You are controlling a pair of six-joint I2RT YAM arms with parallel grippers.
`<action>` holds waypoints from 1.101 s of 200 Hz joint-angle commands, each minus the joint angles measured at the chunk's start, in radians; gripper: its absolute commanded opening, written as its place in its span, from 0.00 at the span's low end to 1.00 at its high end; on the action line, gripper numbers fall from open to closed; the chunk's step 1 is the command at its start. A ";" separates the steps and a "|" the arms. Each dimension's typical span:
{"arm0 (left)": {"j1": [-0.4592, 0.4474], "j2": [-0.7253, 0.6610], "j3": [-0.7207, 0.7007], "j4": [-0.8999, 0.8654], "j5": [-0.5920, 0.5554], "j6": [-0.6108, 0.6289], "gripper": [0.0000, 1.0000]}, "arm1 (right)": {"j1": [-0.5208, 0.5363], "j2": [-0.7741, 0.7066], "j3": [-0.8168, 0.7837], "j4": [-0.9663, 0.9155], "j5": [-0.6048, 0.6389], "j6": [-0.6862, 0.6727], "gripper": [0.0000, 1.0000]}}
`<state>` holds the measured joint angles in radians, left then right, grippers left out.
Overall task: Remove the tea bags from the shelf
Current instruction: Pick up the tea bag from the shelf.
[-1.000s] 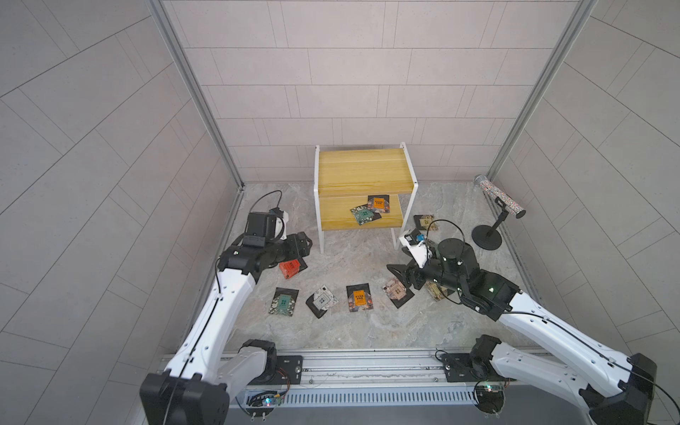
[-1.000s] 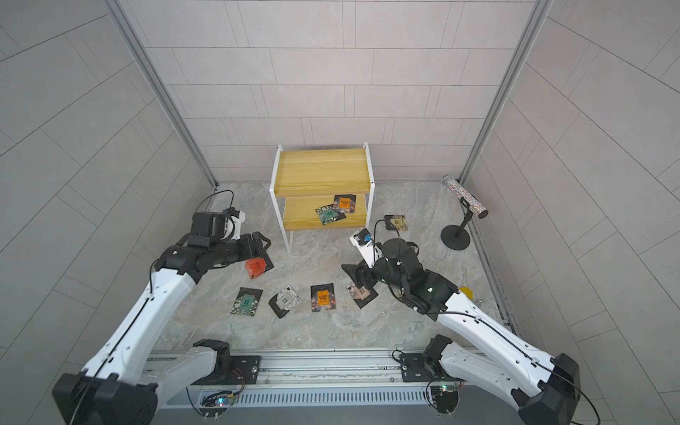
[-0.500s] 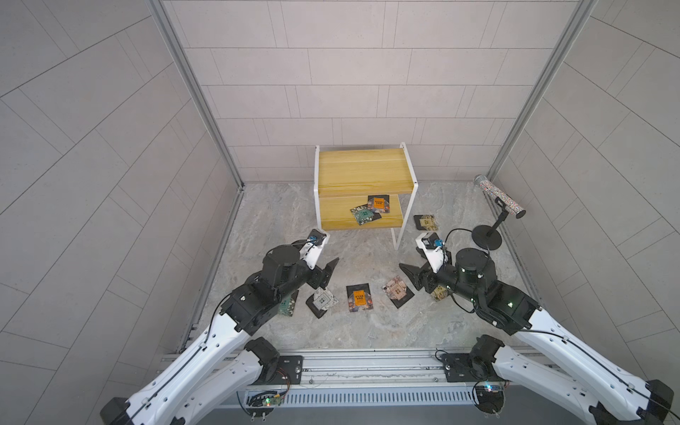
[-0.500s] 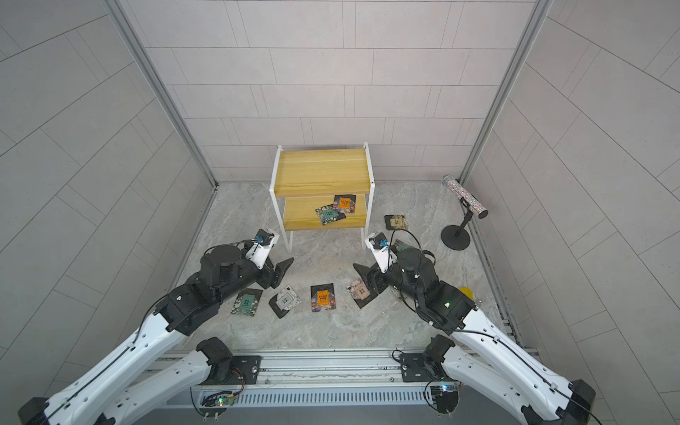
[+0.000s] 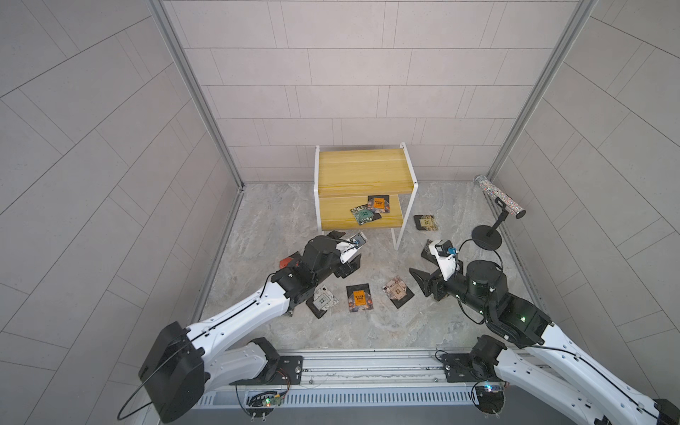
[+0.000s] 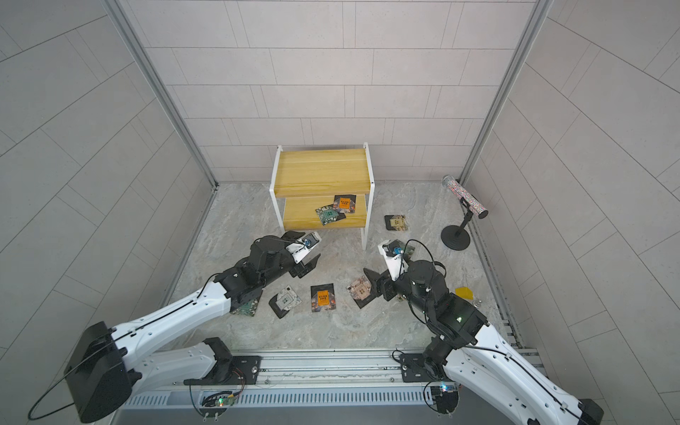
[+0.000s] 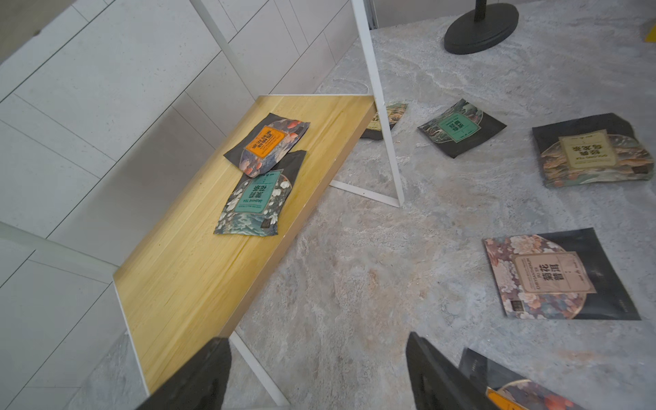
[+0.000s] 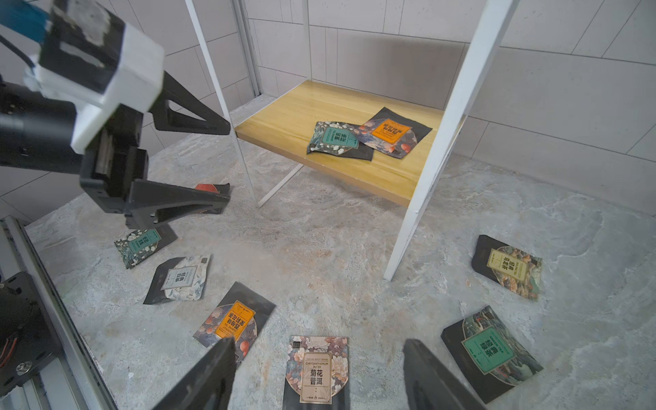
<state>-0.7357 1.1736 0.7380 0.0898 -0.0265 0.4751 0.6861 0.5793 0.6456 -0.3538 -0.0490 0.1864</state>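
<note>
I found most tea bags [image 5: 358, 298] off on the floor [image 5: 368, 331], two left overlapping on the lower board of the shelf [image 5: 362, 173], an orange-labelled sachet [image 5: 379, 204] and a green-labelled sachet [image 5: 363, 215], while my left gripper [image 7: 316, 355] and right gripper [image 8: 319, 351] gaped empty.

Two overlapping tea bags [image 5: 369, 211] (orange, green) lie on the shelf [image 5: 362, 169], lower board; perhaps eight more litter the floor [image 5: 279, 217].

Both top views look steeply down from high overhead, sharing almost the whole worktop [image 5: 368, 331]. My wrist cameras sit low and close, looking out past my left fingers [image 7: 198, 376] and right fingers [image 8: 209, 376]; both show the shelf [image 7: 184, 277].
</note>
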 commanded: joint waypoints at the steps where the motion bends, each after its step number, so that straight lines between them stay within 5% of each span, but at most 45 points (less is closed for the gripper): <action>1: -0.002 0.057 0.059 0.113 -0.012 0.061 0.86 | -0.003 -0.033 -0.012 -0.016 0.025 0.034 0.77; 220: 0.072 0.484 0.351 0.124 0.018 0.145 0.86 | -0.003 -0.104 -0.015 -0.037 0.018 0.057 0.77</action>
<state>-0.6739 1.6329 1.0477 0.2207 -0.0307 0.6109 0.6861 0.4839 0.6331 -0.3752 -0.0402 0.2367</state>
